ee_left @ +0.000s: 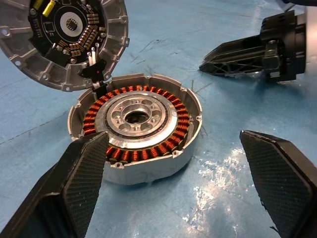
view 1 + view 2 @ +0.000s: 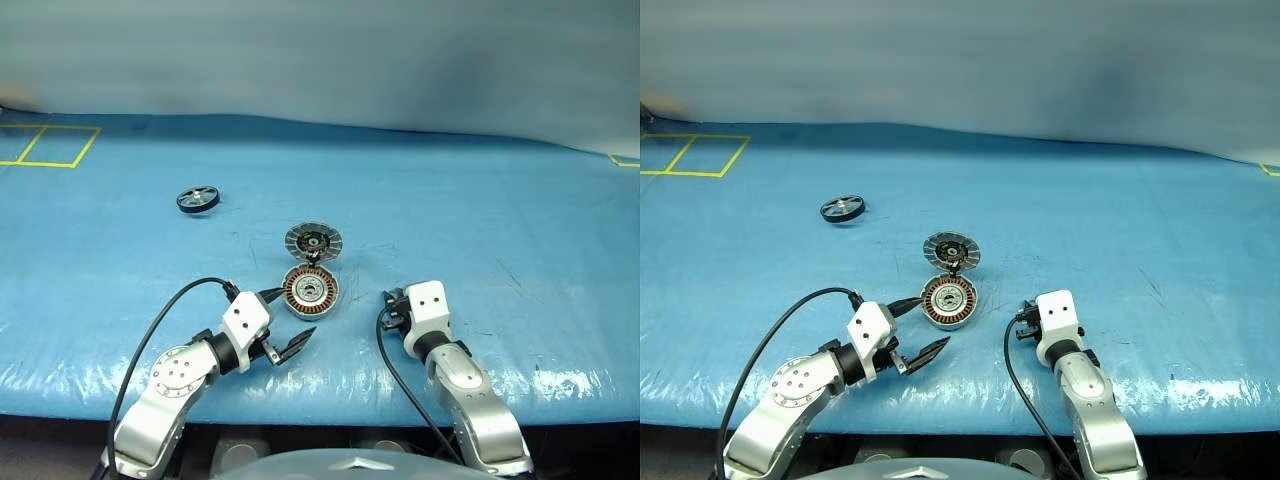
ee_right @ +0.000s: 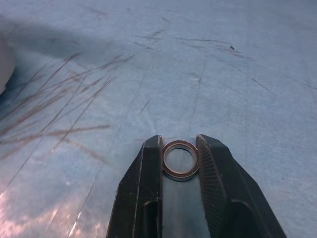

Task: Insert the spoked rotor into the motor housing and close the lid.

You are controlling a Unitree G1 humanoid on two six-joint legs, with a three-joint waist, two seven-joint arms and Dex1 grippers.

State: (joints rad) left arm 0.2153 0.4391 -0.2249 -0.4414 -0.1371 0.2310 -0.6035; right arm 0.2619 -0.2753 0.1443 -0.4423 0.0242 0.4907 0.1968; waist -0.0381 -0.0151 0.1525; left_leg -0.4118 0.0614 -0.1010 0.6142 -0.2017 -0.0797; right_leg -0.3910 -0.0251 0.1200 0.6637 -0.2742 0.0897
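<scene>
Motor housing [image 1: 136,129] just beyond spread left gripper [image 1: 173,183] fingers; right gripper [image 3: 180,158] pinches small ring [image 3: 180,159].

A blue table [image 2: 480,200] covered in scratched sheeting carries the motor housing [image 2: 310,291] near its front edge, the lid [image 2: 313,240] swung open behind it. The spoked rotor [image 2: 198,199] lies well apart, farther back to the left (beside yellow tape squares [image 2: 48,146]).
</scene>
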